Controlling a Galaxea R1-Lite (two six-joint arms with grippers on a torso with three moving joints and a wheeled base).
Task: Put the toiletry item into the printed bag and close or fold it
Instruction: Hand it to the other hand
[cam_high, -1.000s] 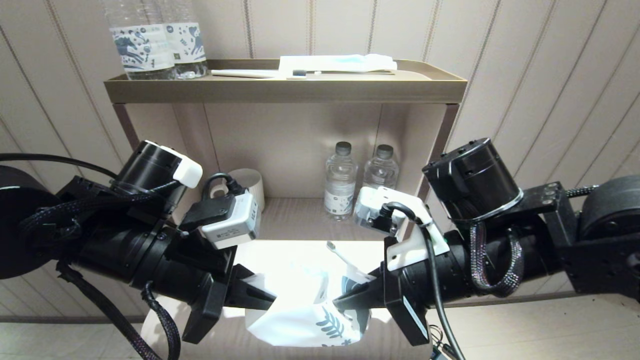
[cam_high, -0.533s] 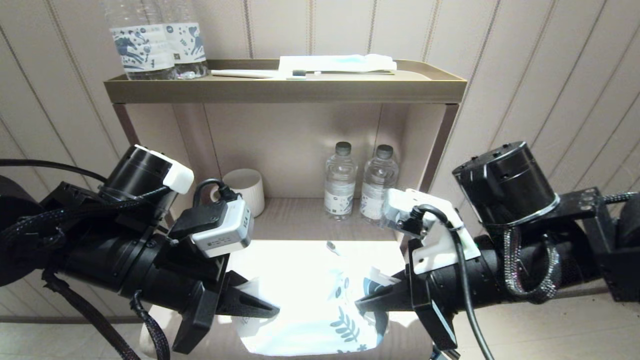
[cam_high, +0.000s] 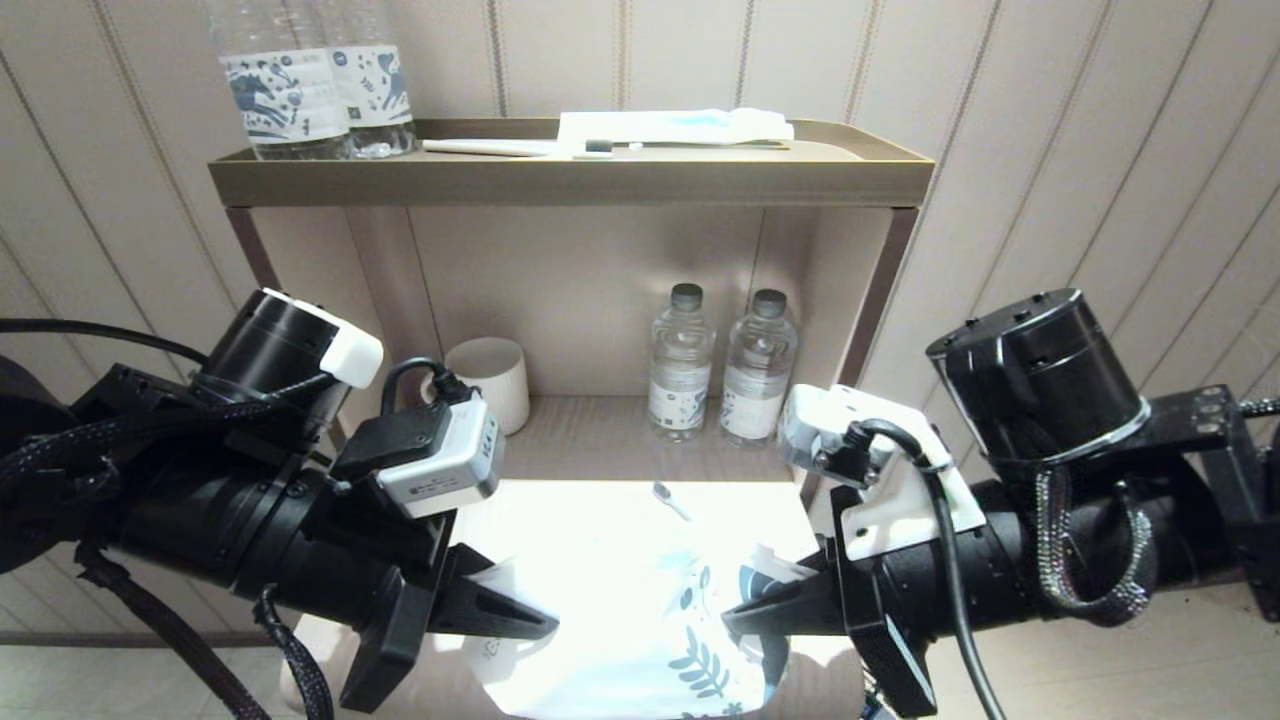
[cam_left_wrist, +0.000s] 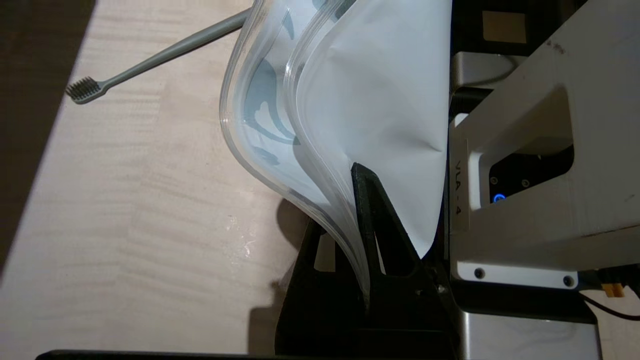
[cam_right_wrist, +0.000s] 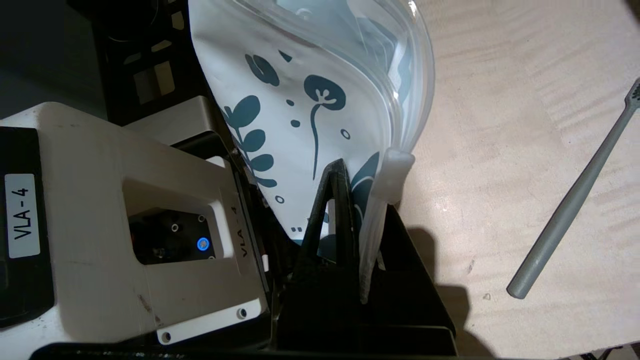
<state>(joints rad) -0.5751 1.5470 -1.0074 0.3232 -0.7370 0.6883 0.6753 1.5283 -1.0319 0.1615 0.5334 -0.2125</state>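
Observation:
The printed bag (cam_high: 630, 640) hangs stretched between my two grippers, just above the pale wooden table (cam_high: 560, 510). It is white with dark teal leaves. My left gripper (cam_high: 545, 628) is shut on its plain end (cam_left_wrist: 360, 90). My right gripper (cam_high: 730, 617) is shut on the leaf-printed end (cam_right_wrist: 310, 100), beside the strip seal's white end piece (cam_right_wrist: 395, 170). The seal's lips bow apart along the top. The toiletry item, a slim pale toothbrush (cam_high: 670, 500), lies flat on the table behind the bag and outside it (cam_right_wrist: 575, 200). From the left wrist, its handle (cam_left_wrist: 150, 55) runs behind the bag.
Behind the table is an open shelf with two small water bottles (cam_high: 680, 365) (cam_high: 760, 360) and a white cup (cam_high: 495, 375). The brown tray on top (cam_high: 570, 180) holds two larger bottles (cam_high: 320, 90), a flat white-and-blue packet (cam_high: 680, 125) and a white toothbrush (cam_high: 490, 147).
Both grippers have drawn apart and sunk lower in the head view, the right one moving farther right. The bag between them is spread wider. The toothbrush has not moved.

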